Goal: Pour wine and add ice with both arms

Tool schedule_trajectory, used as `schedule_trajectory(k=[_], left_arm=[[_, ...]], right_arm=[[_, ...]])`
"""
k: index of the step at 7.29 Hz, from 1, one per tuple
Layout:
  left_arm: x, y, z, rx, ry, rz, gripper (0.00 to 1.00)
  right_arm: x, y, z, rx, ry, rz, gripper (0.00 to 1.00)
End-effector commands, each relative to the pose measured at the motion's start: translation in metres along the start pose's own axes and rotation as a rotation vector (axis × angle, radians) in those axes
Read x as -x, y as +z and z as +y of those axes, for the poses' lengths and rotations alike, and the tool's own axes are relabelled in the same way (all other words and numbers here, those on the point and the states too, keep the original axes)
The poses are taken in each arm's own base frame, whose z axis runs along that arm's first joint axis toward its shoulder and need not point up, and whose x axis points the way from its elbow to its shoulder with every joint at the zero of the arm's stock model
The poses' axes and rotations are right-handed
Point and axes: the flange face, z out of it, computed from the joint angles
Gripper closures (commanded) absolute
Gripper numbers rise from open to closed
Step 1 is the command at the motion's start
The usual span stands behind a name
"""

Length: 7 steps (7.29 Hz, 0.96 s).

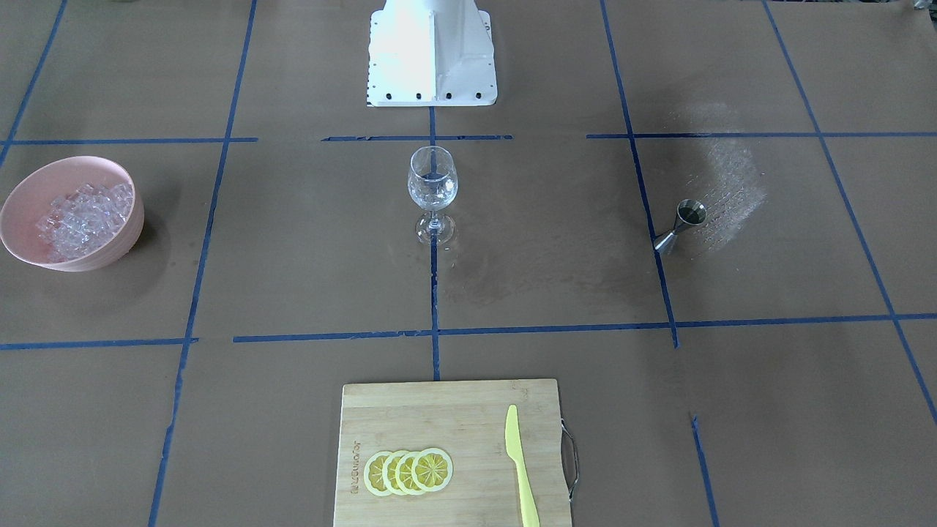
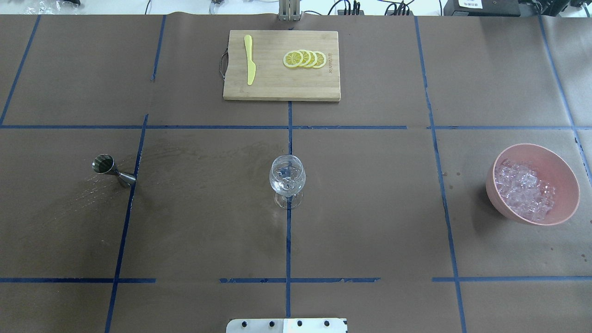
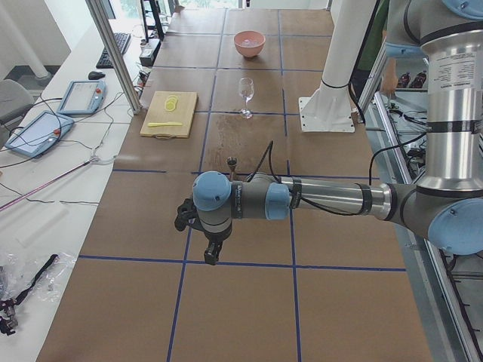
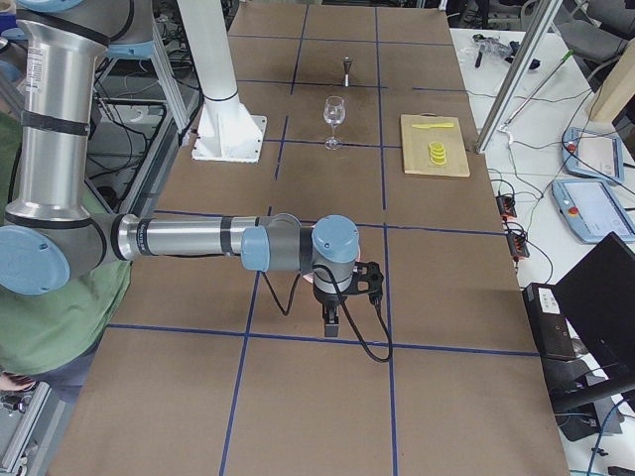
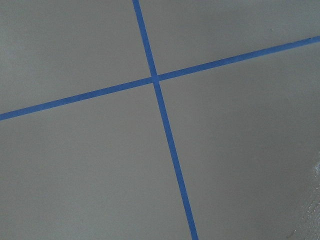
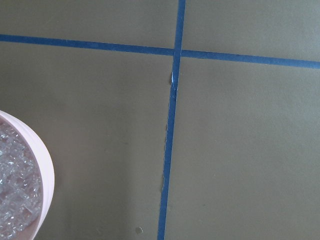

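**Ice heaped in pink bowl, glass upright at centre**

Brown-papered table, gridded with blue tape, carries the whole set. Left arm reaches out level over the end on the robot's left. Right arm does the same over the opposite end. White pedestal stands at the robot's edge, in line with the glass. Bamboo board lies at the edge farthest from the robot, across the centre line.

The bowl sits on the robot's right side, well apart from the glass, with the ice piled inside it. The right wrist camera catches its rim and some cubes at the lower left, near a tape crossing.

Left gripper points down above a tape line. Right gripper points down too, the bowl almost hidden behind its wrist. Both show only from the table's ends, so whether their fingers are parted or closed cannot be told.

The glass stands on the centre tape line between pedestal and board; what lies in it is unclear. Yellow knife lies on the board's half toward the robot's left, apart from four overlapping lemon slices on the other half. Steel jigger stands upright on the robot's left side, its base at a tape line, well apart from the glass.
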Motion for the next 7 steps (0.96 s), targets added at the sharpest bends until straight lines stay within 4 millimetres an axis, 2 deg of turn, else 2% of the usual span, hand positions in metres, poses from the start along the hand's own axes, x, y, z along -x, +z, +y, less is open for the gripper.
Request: schedule_trajectory(k=[1, 3, 4, 5, 7], left_arm=[[-0.004, -0.006, -0.002, -0.027, 0.026, -0.007, 0.0], [-0.005, -0.008, -0.005, -0.033, 0.044, -0.046, 0.0], [-0.014, -0.021, -0.01, -0.054, 0.08, -0.094, 0.0], [-0.019, -0.026, -0.016, -0.092, 0.124, -0.104, 0.0], [-0.034, -0.042, -0.03, -0.247, 0.27, -0.131, 0.0]], right_arm=[[0.002, -0.002, -0.002, -0.013, -0.01, 0.001, 0.0], [0.008, -0.008, -0.008, -0.074, -0.065, 0.0, 0.0], [0.017, -0.011, -0.009, -0.101, -0.099, -0.028, 0.0], [0.029, -0.006, -0.015, -0.095, -0.122, -0.031, 0.0], [0.04, -0.018, -0.03, -0.215, -0.225, -0.031, 0.0]])
